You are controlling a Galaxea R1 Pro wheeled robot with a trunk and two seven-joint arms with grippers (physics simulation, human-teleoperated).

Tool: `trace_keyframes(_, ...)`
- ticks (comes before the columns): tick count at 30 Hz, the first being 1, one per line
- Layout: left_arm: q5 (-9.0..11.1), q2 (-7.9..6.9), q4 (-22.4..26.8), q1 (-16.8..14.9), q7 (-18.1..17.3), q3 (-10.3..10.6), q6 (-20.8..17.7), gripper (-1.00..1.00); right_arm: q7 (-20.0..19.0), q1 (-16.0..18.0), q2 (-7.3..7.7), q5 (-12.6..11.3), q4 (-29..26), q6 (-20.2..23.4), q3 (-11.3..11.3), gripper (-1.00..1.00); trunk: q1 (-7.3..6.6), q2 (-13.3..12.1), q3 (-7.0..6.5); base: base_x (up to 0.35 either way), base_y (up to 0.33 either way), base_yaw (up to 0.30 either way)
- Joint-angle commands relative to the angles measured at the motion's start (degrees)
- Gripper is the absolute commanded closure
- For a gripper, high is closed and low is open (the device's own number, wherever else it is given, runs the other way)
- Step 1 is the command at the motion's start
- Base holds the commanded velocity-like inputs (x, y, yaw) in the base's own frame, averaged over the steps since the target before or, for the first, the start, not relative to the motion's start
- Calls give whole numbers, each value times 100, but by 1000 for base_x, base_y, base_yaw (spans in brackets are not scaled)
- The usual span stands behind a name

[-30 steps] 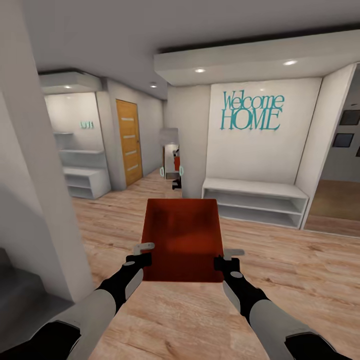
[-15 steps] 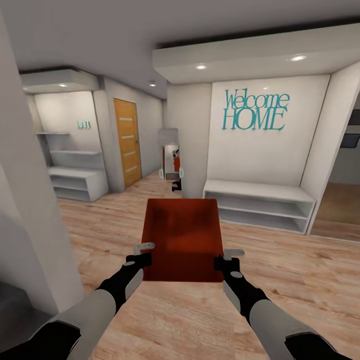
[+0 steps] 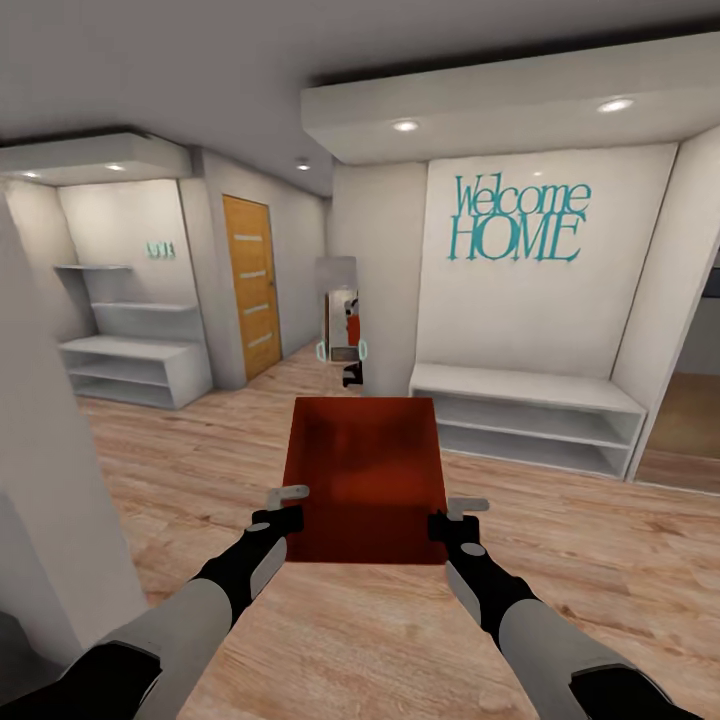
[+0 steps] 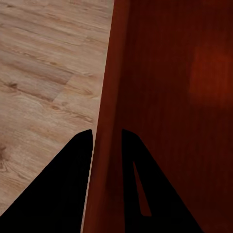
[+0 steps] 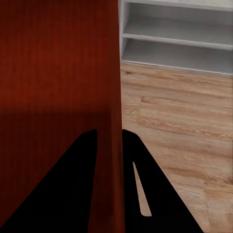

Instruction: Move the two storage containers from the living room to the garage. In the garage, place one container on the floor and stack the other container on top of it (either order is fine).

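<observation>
Both hands (image 3: 290, 507) (image 3: 452, 515) clamping open red container (image 3: 364, 480).

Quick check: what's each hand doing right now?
Left hand: shut on the red-orange open-topped storage container, left wall.
Right hand: shut on its right wall.

Storage container (image 3: 364, 470): plain red-orange, darker in its shaded interior. Left gripper (image 3: 287, 506) and right gripper (image 3: 459, 519): black bodies with black fingers. Floor (image 3: 600, 560): light wood planks with brown grain. Walls: white. Lettering (image 3: 516, 220): teal. Door (image 3: 250, 285): orange-tan with pale horizontal stripes. Shelf unit (image 3: 530, 415): white.
</observation>
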State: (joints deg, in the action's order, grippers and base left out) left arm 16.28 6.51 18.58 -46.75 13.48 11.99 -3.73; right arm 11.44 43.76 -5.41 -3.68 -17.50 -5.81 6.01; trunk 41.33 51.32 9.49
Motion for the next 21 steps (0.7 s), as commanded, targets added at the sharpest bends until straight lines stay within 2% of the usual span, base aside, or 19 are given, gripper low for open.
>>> trace_keyframes(1,-106,-132,31,-1,293,32,-22,100,473,10,5,-86,19,-27,-179,100,4,6,8,326,0,0)
trace_keyframes(21,-107,-132,31,-1,292,32,-22,100,466,10,5,-80,19,-25,-179,100,4,6,8,326,0,0)
